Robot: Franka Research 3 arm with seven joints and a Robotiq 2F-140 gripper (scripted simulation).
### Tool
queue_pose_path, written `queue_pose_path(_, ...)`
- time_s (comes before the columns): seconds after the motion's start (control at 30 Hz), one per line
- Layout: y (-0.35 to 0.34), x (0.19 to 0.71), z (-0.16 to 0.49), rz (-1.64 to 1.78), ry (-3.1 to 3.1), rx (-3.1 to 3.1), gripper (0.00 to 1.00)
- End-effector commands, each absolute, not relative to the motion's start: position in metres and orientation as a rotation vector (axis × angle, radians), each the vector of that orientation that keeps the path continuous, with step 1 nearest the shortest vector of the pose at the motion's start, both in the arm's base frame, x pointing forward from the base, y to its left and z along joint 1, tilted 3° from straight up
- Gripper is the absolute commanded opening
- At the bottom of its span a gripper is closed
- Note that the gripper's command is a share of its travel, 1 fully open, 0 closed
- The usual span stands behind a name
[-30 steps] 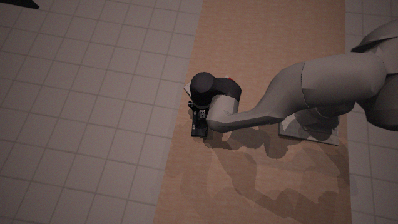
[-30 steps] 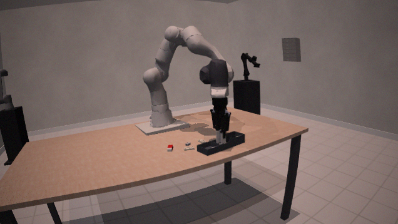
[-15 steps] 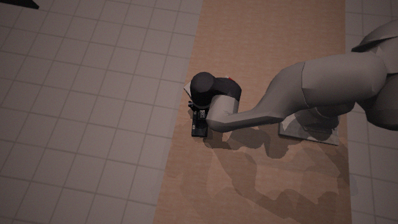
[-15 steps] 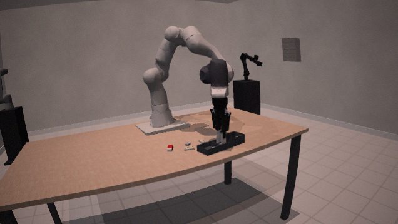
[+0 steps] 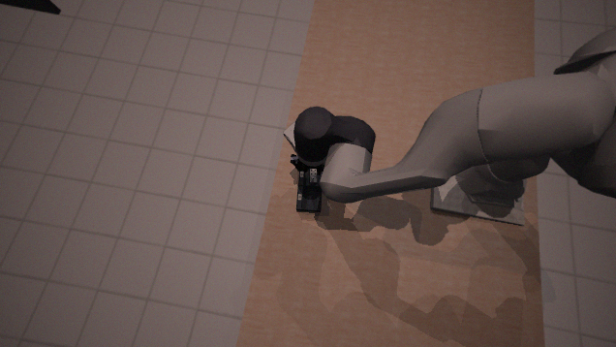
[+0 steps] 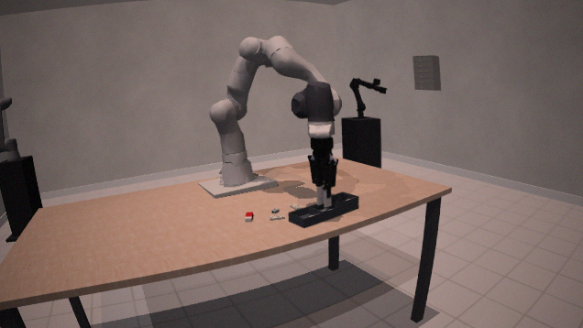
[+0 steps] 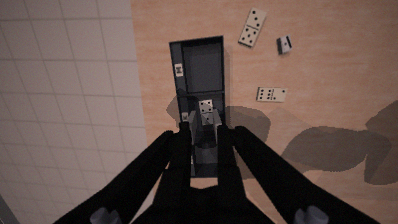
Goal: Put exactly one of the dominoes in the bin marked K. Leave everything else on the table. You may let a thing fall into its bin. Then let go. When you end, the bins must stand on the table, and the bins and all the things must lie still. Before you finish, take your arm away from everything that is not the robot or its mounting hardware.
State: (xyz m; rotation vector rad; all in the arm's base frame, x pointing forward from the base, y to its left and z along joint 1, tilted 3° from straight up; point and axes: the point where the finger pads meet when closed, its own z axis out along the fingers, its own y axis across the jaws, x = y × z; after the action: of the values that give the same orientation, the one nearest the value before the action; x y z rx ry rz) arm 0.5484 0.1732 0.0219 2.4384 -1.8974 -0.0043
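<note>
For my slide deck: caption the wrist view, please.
Gripper above the dark bin, a domino between its fingers, other dominoes alongside.

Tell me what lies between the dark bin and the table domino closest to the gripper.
Nothing: the wrist view shows only bare table between the bin and that domino.
</note>
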Motion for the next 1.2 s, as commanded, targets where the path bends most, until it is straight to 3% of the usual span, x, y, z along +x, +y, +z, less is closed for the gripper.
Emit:
queue_pose_path(0.0, 0.174, 0.547, 0.027, -0.007, -1.898, 2.430, 0.19)
queue_pose_path(0.37, 0.175, 0.548, 0.056, -0.007, -1.898, 2.430, 0.19)
queue_pose_path(1.17, 0.175, 0.548, 0.056, -0.007, -1.898, 2.430, 0.19)
